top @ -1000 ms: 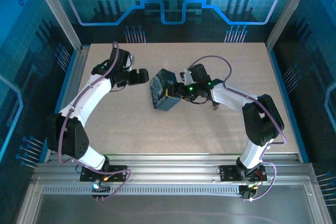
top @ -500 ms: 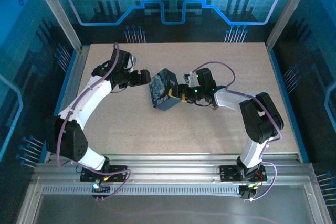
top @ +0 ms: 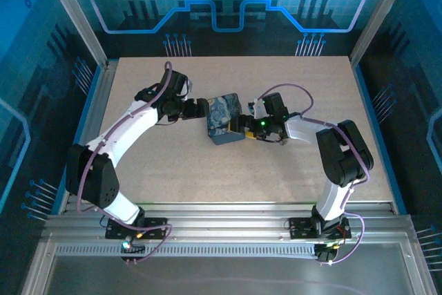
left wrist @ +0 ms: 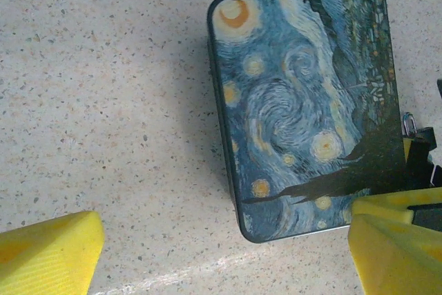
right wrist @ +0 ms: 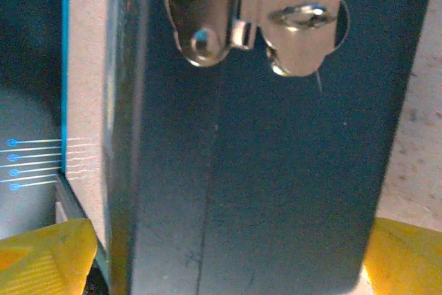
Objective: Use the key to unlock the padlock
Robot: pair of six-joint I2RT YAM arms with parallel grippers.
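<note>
A tin box [top: 222, 112] with a swirling blue night-sky lid [left wrist: 304, 94] lies mid-table. On its dark side wall [right wrist: 262, 170] sit a silver latch [right wrist: 204, 12] and a rounded silver piece with a thin ring [right wrist: 300, 18]. I cannot tell whether that piece is the padlock or the key. A small silver loop [left wrist: 408, 124] shows at the box's right edge. My left gripper [top: 202, 108] [left wrist: 221, 253] is open at the box's left end. My right gripper [top: 240, 128] [right wrist: 228, 260] is open, its yellow fingers [right wrist: 45, 257] either side of the box wall.
The speckled tabletop [top: 173, 164] is bounded by aluminium rails [top: 221, 229] at the near edge and blue-lit panels [top: 221, 5] behind. My right gripper's yellow finger [left wrist: 418, 144] shows just past the box's right edge in the left wrist view.
My left gripper has swung right up to the box. The box has shifted a little right and turned. My right wrist has shifted slightly right with it.
</note>
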